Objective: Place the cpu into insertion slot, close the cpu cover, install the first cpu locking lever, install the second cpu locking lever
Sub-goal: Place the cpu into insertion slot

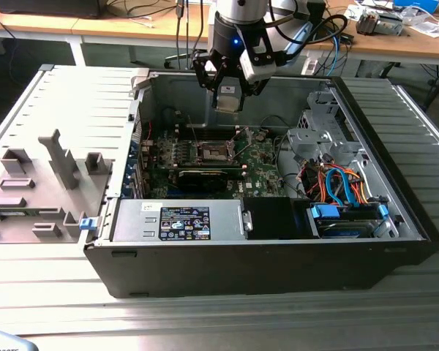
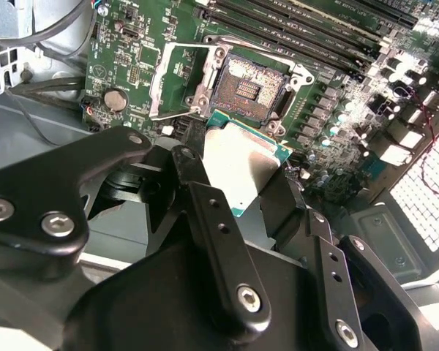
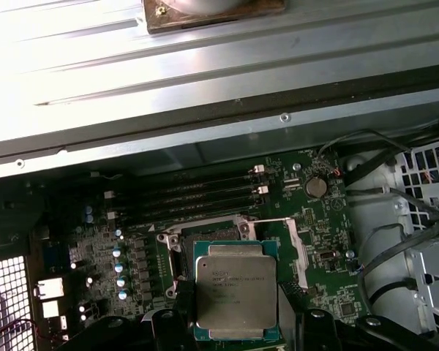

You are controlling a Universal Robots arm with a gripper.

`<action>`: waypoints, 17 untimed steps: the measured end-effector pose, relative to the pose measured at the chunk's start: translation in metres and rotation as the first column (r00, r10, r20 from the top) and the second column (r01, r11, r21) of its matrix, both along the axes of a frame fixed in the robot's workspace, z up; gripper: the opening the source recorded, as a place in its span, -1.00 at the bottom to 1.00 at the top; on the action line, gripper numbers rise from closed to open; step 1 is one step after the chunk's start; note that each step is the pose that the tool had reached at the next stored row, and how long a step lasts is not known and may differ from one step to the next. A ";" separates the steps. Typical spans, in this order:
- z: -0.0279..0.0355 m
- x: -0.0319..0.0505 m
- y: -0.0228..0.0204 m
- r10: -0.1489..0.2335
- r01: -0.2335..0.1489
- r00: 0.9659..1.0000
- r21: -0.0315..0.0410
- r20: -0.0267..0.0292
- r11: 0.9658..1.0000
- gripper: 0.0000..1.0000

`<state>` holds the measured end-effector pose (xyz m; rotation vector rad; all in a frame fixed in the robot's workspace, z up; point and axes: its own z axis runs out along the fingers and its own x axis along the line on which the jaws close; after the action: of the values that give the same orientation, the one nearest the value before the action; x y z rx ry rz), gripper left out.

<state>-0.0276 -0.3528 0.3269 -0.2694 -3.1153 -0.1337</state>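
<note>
Print on the cpu (image 3: 236,291) and the power-supply label (image 1: 184,221) is illegible.

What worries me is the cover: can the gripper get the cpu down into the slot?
Probably yes. The cover is swung open beside the slot, whose dark centre lies bare; the gripper holds the cpu over the board near it, with nothing seen between.

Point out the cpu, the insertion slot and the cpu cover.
the cpu (image 3: 236,289): first wrist view, metal face.
the insertion slot (image 2: 245,89): second wrist view, dark centre.
the cpu cover (image 2: 158,84): second wrist view, frame edge.
</note>
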 end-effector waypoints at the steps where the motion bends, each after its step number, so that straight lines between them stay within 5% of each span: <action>1: 0.0000 0.0000 0.0000 -0.001 0.001 1.000 0.000 0.000 1.000 0.08; 17: 0.0000 0.0000 0.0000 -0.024 0.024 1.000 0.000 0.000 1.000 0.08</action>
<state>-0.0276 -0.3528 0.3269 -0.3068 -3.1128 -0.1340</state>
